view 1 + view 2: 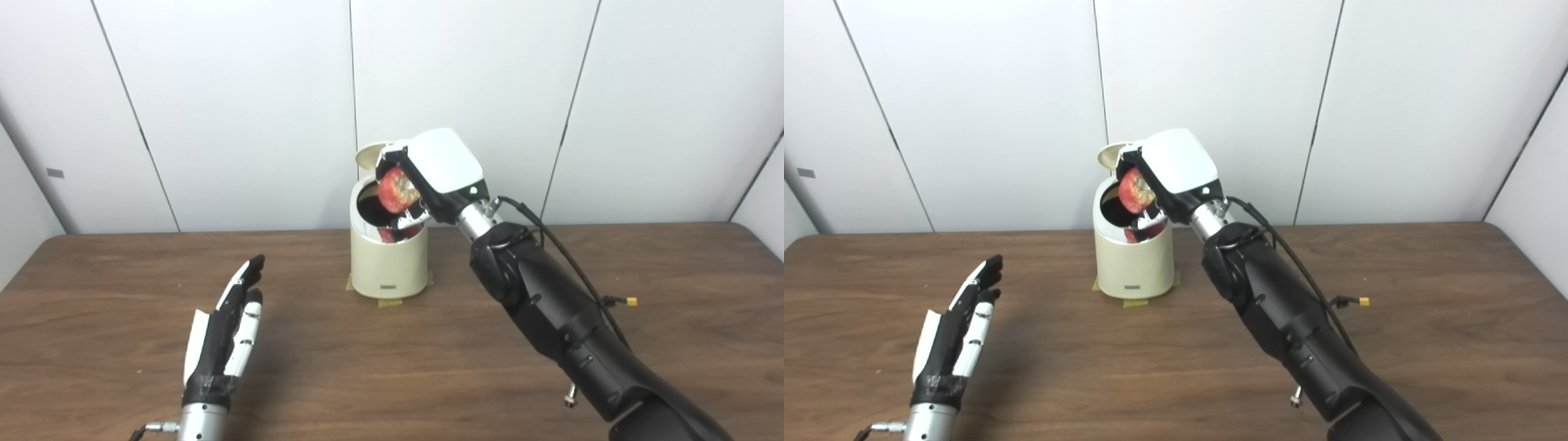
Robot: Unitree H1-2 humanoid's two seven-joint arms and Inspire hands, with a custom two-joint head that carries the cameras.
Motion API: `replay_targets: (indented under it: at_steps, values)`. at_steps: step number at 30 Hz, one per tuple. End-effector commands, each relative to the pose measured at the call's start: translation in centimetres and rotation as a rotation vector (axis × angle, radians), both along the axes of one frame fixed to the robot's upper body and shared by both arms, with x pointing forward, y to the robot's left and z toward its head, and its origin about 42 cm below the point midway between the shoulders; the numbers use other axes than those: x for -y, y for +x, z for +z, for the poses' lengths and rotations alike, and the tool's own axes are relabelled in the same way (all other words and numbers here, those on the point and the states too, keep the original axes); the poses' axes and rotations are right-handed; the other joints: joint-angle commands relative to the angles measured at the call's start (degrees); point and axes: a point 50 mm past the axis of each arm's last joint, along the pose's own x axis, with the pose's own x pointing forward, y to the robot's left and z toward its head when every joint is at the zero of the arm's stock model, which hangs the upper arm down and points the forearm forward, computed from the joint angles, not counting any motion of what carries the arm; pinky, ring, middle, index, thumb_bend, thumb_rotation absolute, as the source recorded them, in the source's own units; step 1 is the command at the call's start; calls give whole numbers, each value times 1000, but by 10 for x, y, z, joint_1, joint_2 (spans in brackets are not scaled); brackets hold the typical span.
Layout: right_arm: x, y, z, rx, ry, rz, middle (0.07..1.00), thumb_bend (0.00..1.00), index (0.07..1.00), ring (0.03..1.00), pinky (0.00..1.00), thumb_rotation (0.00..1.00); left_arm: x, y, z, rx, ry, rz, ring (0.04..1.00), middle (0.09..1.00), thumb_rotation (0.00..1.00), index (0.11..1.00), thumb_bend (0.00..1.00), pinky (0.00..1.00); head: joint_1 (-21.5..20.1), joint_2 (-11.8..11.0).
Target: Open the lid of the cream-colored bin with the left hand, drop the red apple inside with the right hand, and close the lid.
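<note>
Wood table: right hand fingers clasp red apple above open cream bin; left hand at 7 o'clock, fingers spread, empty.

Table under both hands: brown wood-grain, matt, smooth. Bin below right hand: cream, smooth, looks like plastic, slight sheen; lid same stuff. Right hand back: glossy white shell; forearm matt black casing. Apple in its fingers: red, shiny, mottled. Left hand: white and black plastic, metal wrist.
</note>
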Motion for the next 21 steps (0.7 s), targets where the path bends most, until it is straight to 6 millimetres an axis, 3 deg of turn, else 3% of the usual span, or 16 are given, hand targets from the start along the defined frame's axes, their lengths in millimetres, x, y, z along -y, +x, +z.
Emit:
replay_targets:
  at_steps: [1, 8, 9, 11, 21]
  values:
    - [-5, 5, 40, 110, 18, 9, 622, 523, 489, 554, 463, 130, 9, -10, -13, -40, -8, -4, 918, 922, 871, 910, 189, 877, -1, 1]
    - [-5, 5, 40, 104, 16, 5, 631, 523, 489, 570, 471, 132, 9, -9, -13, -41, 5, -8, 913, 921, 863, 910, 195, 866, -2, 1]
    - [-5, 4, 40, 103, 16, 5, 630, 740, 530, 570, 471, 85, 9, -9, -13, -43, 6, -9, 913, 922, 862, 911, 196, 864, -2, 1]
    - [-5, 5, 40, 103, 16, 5, 632, 920, 564, 574, 474, 49, 10, -9, -13, -47, 7, -9, 915, 923, 859, 914, 193, 865, -2, 1]
    - [-4, 5, 41, 106, 11, 8, 635, 1000, 577, 571, 468, 46, 10, -9, -13, -52, 17, -12, 907, 921, 830, 919, 218, 849, -2, 1]
